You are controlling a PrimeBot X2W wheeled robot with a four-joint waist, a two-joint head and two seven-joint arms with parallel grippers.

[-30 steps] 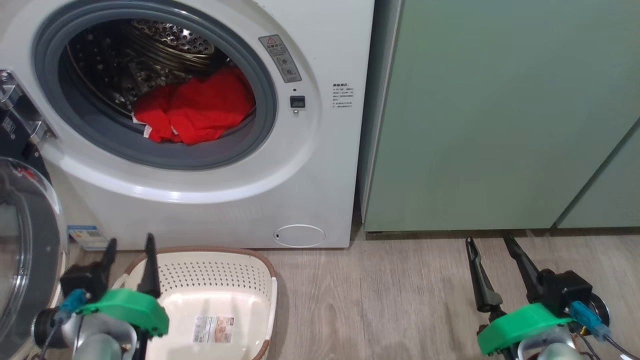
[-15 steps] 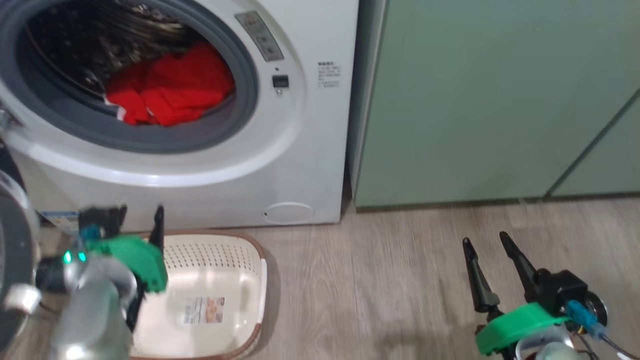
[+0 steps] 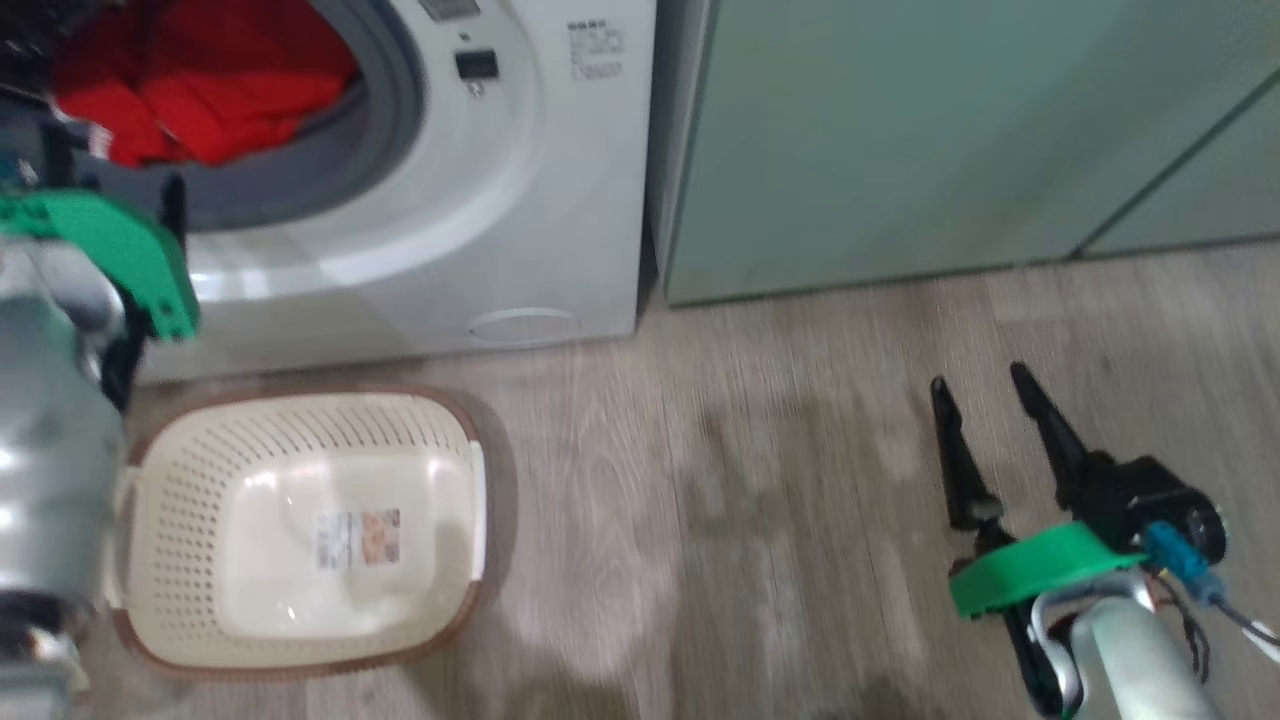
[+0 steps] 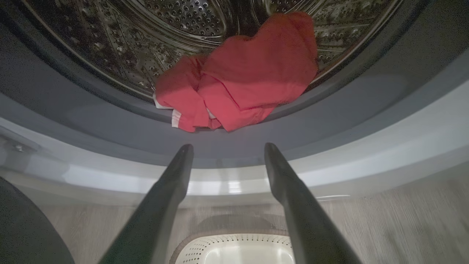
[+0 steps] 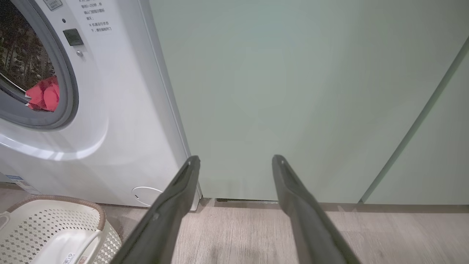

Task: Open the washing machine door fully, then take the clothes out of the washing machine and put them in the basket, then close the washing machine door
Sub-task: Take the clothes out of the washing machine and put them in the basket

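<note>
The head camera has swung down and to the right since a second ago, so the white washer [image 3: 520, 200] now sits in the upper left corner. Within that shift the left arm has truly moved forward: its left hand [image 4: 228, 146], earlier beside the basket, now points at the washer's mouth with its fingers spread wide and empty. Just past its tips lies the smooth grey rubber seal [image 4: 110, 124], and beyond that the red clothes [image 4: 242, 84], a soft crumpled bundle with white trim resting at the front of the perforated steel drum [image 4: 183, 14]. The cream plastic basket [image 3: 300, 425], rounded, hole-punched and brown-rimmed, stands empty on the wood-grain floor [image 3: 750, 500] before the washer. The right hand [image 3: 979, 380] stays low at the right, wide and empty, facing the flat pale-green cabinet [image 3: 900, 130].
</note>
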